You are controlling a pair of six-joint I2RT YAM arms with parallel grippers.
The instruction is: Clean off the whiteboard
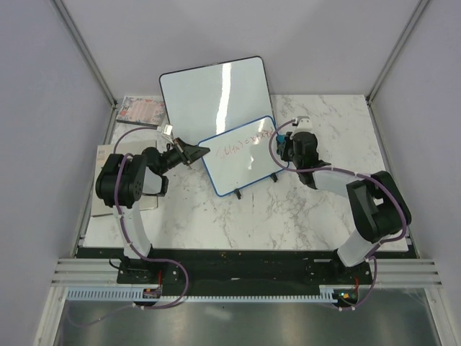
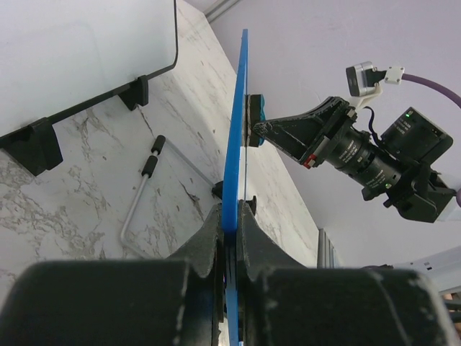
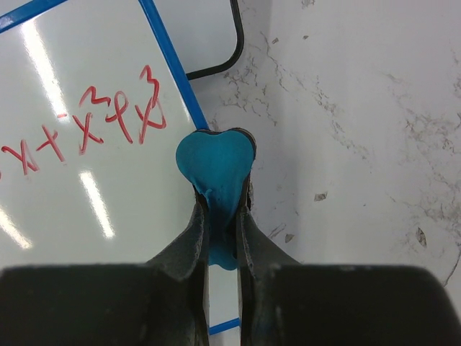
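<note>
The whiteboard has a blue frame and red handwriting, and it stands tilted at mid-table. My left gripper is shut on its left frame edge, which the left wrist view shows edge-on as a blue strip between the pads. My right gripper is shut on a teal eraser. The eraser presses against the board's right frame edge, just right of the last red characters, and it also shows in the left wrist view.
A larger blank black-framed board leans behind the blue one, its feet on the marble top. A bent wire stand lies between the boards. A printed booklet lies at back left. Enclosure walls stand on both sides.
</note>
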